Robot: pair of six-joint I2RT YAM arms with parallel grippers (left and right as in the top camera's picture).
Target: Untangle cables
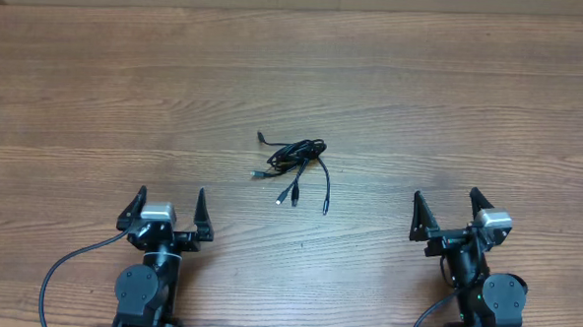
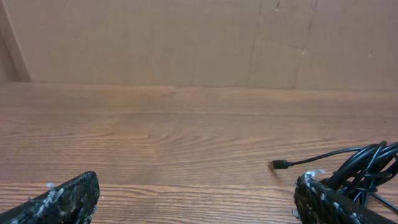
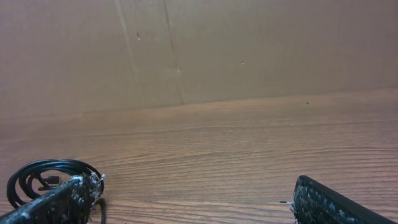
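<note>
- Thin black cables (image 1: pixel 296 169), bunched, untouched
- Left gripper (image 1: pixel 171 191), right gripper (image 1: pixel 446 194) flank that bunch, well apart, jaws spread, empty
- Risk: pinching several strands together tightens the tangle

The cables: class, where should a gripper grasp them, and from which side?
Probably a loose tail just behind its plug, coming from above: five tails fan out of the coiled cables, lying flat and apart, so one can be pinched alone.

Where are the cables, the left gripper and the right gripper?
cables (image 1: pixel 294 156), overhead view, middle of the bundle.
left gripper (image 1: pixel 171 192), overhead view, midway between its fingertips.
right gripper (image 1: pixel 446 194), overhead view, midway between its fingertips.
</note>
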